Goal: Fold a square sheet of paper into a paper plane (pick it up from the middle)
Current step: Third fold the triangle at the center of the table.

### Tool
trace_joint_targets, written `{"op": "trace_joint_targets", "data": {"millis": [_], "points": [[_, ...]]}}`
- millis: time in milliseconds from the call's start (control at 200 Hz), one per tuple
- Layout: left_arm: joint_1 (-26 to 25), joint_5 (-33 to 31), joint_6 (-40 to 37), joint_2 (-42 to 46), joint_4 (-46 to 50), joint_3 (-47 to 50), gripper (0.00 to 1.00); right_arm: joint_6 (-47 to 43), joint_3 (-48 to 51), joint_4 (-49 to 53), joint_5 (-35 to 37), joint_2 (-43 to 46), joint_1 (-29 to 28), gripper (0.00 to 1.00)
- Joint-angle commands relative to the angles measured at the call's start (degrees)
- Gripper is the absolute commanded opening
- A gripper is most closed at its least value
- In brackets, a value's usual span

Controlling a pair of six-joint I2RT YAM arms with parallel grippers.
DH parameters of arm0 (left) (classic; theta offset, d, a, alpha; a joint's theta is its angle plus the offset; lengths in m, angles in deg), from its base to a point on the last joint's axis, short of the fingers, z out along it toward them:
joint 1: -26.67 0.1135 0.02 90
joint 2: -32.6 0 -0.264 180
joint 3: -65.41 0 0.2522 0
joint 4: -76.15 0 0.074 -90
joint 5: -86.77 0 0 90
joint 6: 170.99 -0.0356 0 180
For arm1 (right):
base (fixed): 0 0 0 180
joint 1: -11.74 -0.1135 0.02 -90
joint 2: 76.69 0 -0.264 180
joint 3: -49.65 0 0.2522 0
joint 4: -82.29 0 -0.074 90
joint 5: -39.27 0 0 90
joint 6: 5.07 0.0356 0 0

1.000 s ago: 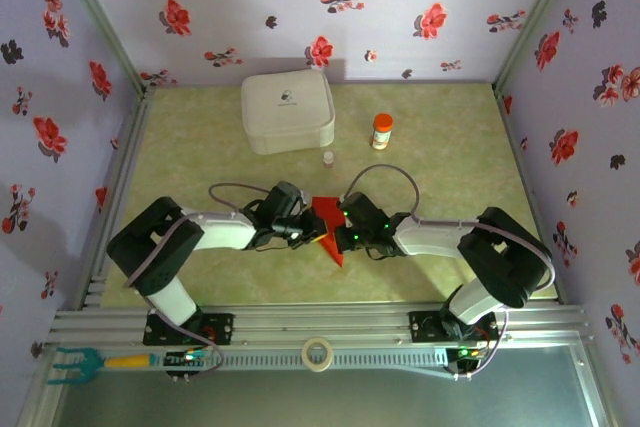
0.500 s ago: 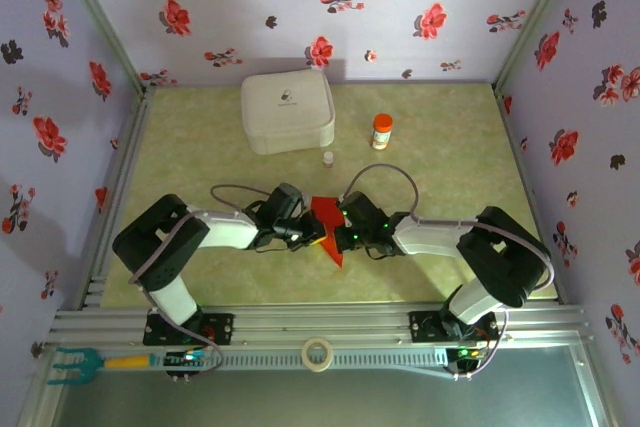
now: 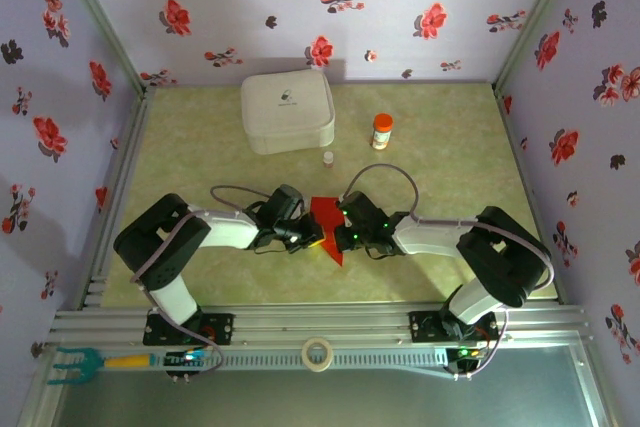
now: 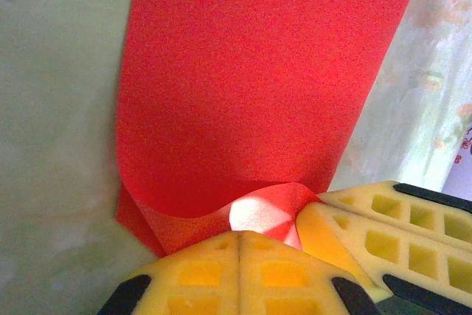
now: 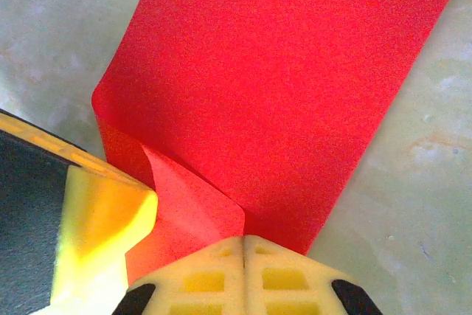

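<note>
Your red sheet of paper [image 3: 325, 217] lies creased into a narrow strip at the middle of the table [image 3: 450, 147], between your two arms. Your left claw [image 4: 240, 245] is closed, pads together, pinching a lifted curl of the paper's edge (it bulges upward). Your right claw [image 5: 243, 245] is likewise clamped on a folded flap, just beside the left.

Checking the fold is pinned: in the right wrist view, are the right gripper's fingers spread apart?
No, the right gripper has its pads pressed together, pinching an edge of the red paper.
</note>
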Motion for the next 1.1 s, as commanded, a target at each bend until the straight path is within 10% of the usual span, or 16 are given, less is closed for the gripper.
{"op": "trace_joint_targets", "data": {"millis": [0, 365, 615, 1095], "points": [[0.3, -1.2, -1.9, -1.4, 2.7, -0.2, 0.00, 0.8, -0.9, 2.8, -0.5, -0.2, 0.4, 0.00], [0.4, -0.9, -1.9, -2.0, 2.7, -0.5, 0.00, 9.3, -1.1, 5.9, -5.5, 11.8, 1.8, 0.36], [0.4, -0.9, -1.9, -1.9, 2.7, -0.5, 0.00, 16.7, -0.9, 1.8, -18.6, 7.9, 0.7, 0.00], [0.4, -0.9, -1.9, -2.1, 2.7, -0.7, 0.00, 15.8, -5.9, 7.1, -17.2, -0.7, -2.0, 0.00]]}}
